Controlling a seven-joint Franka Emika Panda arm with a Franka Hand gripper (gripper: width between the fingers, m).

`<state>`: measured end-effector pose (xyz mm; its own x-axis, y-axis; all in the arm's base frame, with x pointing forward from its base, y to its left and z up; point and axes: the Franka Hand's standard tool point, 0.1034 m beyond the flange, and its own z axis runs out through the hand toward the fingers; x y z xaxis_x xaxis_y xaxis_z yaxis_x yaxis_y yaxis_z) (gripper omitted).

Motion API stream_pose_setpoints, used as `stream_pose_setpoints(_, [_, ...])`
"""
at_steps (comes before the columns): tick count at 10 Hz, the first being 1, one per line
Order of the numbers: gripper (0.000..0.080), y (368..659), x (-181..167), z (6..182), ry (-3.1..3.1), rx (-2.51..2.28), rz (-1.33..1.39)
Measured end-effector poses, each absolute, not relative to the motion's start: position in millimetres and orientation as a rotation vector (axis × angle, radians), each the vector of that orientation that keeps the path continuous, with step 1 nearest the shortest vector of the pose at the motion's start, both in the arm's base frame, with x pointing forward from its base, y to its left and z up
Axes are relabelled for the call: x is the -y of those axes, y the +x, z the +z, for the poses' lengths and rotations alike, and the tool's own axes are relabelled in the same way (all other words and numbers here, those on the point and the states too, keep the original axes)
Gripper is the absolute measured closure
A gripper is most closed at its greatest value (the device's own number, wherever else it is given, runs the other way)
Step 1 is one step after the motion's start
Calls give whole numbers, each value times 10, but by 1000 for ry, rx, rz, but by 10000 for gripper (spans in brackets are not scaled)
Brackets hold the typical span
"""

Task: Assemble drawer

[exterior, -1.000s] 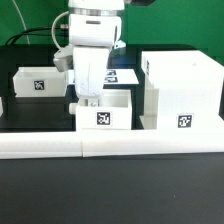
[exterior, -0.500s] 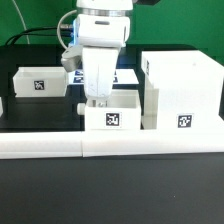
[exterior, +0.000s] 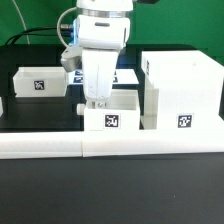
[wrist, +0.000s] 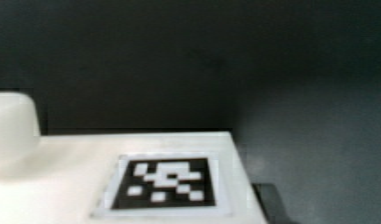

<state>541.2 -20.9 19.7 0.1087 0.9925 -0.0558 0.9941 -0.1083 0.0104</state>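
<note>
In the exterior view, the tall white box casing (exterior: 182, 92) stands at the right with a tag on its front. A small white tray (exterior: 112, 115) with a front tag sits just left of it, close to its side. My gripper (exterior: 97, 101) reaches straight down and is shut on this tray's left rear wall. A second tray (exterior: 40, 83) lies further back at the left. The wrist view shows a white face with a black-and-white tag (wrist: 166, 183) against the dark table. I cannot tell which part it is. My fingertips barely show there.
Long low white border bars (exterior: 110, 146) run across the front of the black table. The marker board (exterior: 126, 75) lies behind my arm, mostly hidden. A black cable trails at the back left.
My gripper and the tray slid toward the exterior view's right, closer to the casing, between the first two frames. Nothing has moved since.
</note>
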Motion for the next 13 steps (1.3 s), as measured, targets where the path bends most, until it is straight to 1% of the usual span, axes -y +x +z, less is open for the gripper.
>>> stream_pose_setpoints(3, [757, 5410, 223, 190, 2293, -2083, -57])
stream_pose_setpoints(6, [757, 5484, 112, 191, 2284, -2107, -56])
stream_pose_setpoints(13, [757, 5458, 105, 159, 2290, -2093, -42])
